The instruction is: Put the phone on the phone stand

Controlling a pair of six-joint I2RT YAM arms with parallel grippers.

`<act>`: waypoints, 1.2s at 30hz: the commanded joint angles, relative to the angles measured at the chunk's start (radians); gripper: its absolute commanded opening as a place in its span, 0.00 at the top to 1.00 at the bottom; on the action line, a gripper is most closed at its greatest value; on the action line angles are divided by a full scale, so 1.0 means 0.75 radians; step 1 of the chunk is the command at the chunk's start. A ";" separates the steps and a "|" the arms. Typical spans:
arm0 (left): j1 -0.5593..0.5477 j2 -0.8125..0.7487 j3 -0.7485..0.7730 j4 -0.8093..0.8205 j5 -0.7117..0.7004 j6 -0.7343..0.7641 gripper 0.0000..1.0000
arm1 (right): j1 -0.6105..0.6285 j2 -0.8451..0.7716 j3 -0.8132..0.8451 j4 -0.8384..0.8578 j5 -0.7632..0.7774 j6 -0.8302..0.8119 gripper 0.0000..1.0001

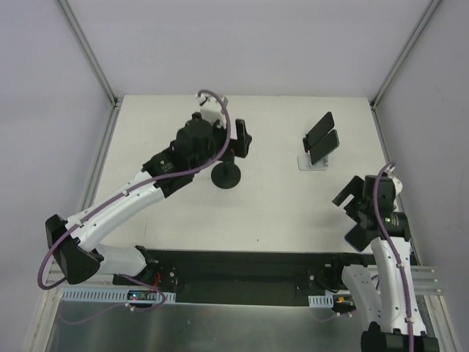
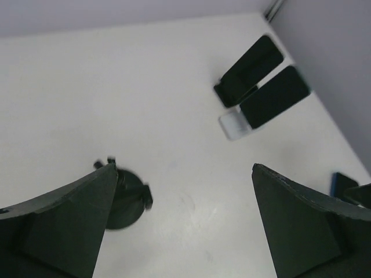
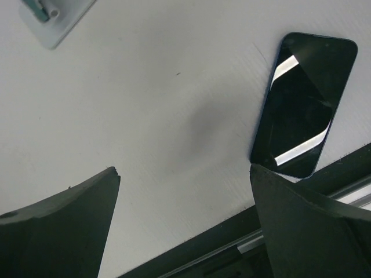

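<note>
Phone [image 3: 304, 104]: lies flat, screen up, on the table [image 1: 168, 125], close to the table's near edge at the right – not on any stand.
Black stand [image 1: 226, 176]: round foot, left of centre on the table, nothing on it; in the left wrist view [image 2: 128, 196] its foot shows partly behind the left finger.
White stand [image 1: 314, 162]: far right part of the table, well apart from the black stand.
Two dark phones [image 1: 322, 136]: propped up at a tilt, one over the white stand, the other just beside it.
Left gripper [image 1: 242, 141]: above the table just beyond the black stand, jaws spread wide, nothing between them [image 2: 184, 168].
Right gripper [image 1: 352, 214]: at the right side near the table's front edge, jaws spread wide and pinching nothing [image 3: 184, 169] – the phone lies just ahead of the right finger, apart from it.
</note>
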State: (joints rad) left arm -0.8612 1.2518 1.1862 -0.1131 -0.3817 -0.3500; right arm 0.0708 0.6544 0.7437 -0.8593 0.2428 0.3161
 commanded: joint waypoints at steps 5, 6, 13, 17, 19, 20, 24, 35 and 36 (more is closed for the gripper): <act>0.265 0.151 0.356 0.136 0.732 0.403 0.01 | -0.668 0.234 -0.024 0.133 -0.377 -0.072 0.04; 0.289 0.141 0.317 0.147 0.734 0.426 0.01 | -0.683 0.252 -0.018 0.151 -0.361 -0.070 0.04; 0.585 -0.006 -0.037 0.310 0.981 0.260 0.01 | -0.745 0.336 -0.106 0.276 -0.070 -0.102 0.04; 0.657 -0.078 -0.160 0.316 1.016 0.305 0.01 | -0.924 0.400 -0.141 0.325 -0.133 -0.135 0.04; 0.680 -0.096 -0.191 0.331 1.034 0.315 0.01 | -0.963 0.396 -0.155 0.358 -0.140 -0.131 0.04; 0.686 -0.092 -0.211 0.333 1.041 0.317 0.01 | -0.966 0.394 -0.177 0.374 -0.142 -0.131 0.04; 0.711 -0.058 -0.219 0.345 1.090 0.295 0.01 | -0.980 0.410 -0.265 0.497 -0.111 -0.125 0.04; 0.723 -0.113 -0.281 0.408 1.135 0.293 0.01 | -0.947 0.554 -0.333 0.708 -0.273 -0.252 0.04; 0.725 -0.117 -0.279 0.411 1.139 0.293 0.01 | -0.927 0.583 -0.319 0.698 -0.277 -0.252 0.04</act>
State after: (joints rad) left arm -0.3317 1.2102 0.9810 0.1314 0.4381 -0.1272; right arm -0.6662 1.0042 0.4595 -0.3737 0.0879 0.1669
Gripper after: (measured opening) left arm 0.991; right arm 0.963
